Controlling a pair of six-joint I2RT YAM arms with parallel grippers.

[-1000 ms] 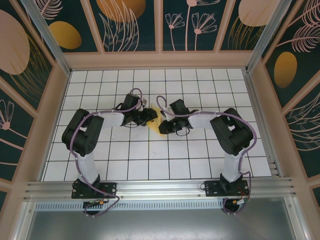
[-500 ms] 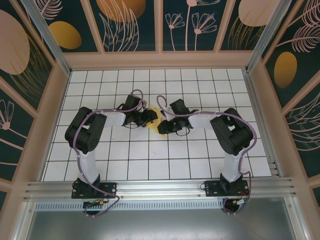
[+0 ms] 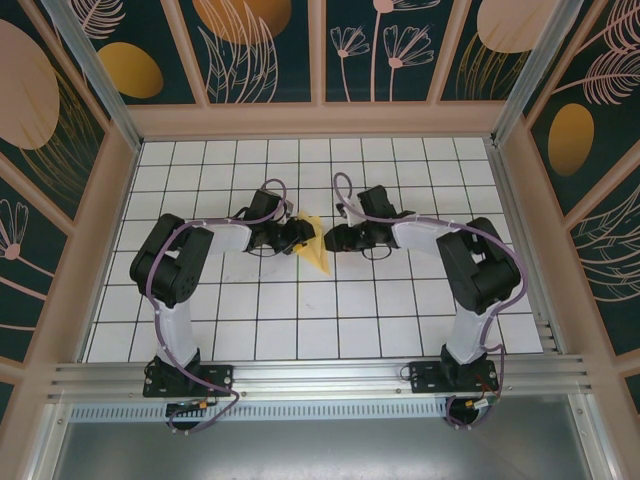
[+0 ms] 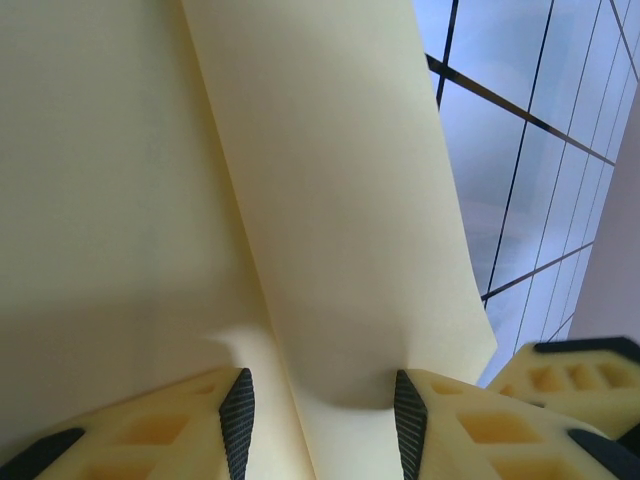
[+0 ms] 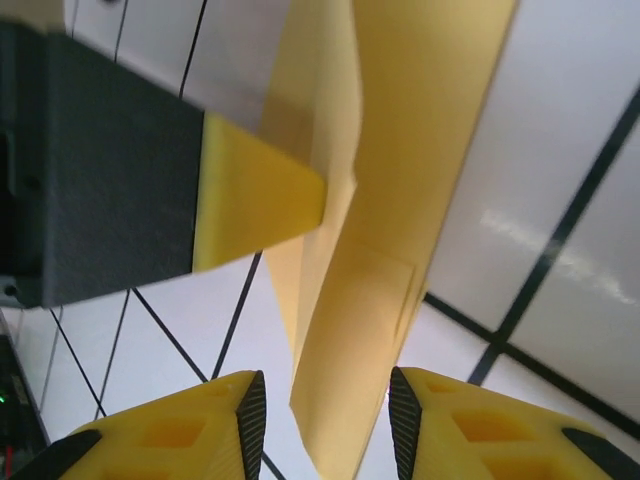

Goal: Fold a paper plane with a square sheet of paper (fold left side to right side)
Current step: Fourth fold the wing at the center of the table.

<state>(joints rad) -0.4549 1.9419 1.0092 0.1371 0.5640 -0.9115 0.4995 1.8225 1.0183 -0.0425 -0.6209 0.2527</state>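
The yellow paper [image 3: 316,250] lies folded into a narrow pointed shape at the table's middle, tip toward the near side. My left gripper [image 3: 300,236] is on its left edge. In the left wrist view the jaws [image 4: 323,420] stand apart over the paper [image 4: 330,200], astride the edge of a raised flap, which touches neither pad. My right gripper [image 3: 330,240] sits just right of the paper, open. In the right wrist view the paper's [image 5: 390,200] near end reaches between the parted jaws [image 5: 325,420] without touching either pad, and a yellow finger [image 5: 255,195] of the left gripper rests against the sheet.
White grid-tiled table [image 3: 300,330] with wooden walls on three sides and an aluminium rail [image 3: 320,378] along the near edge. Both arms bend inward and meet near the centre. Bare tiles stretch in front of and behind the paper.
The right gripper has opened, let go of the paper and drawn back to the right, its elbow swinging right. The left gripper stays put on the paper.
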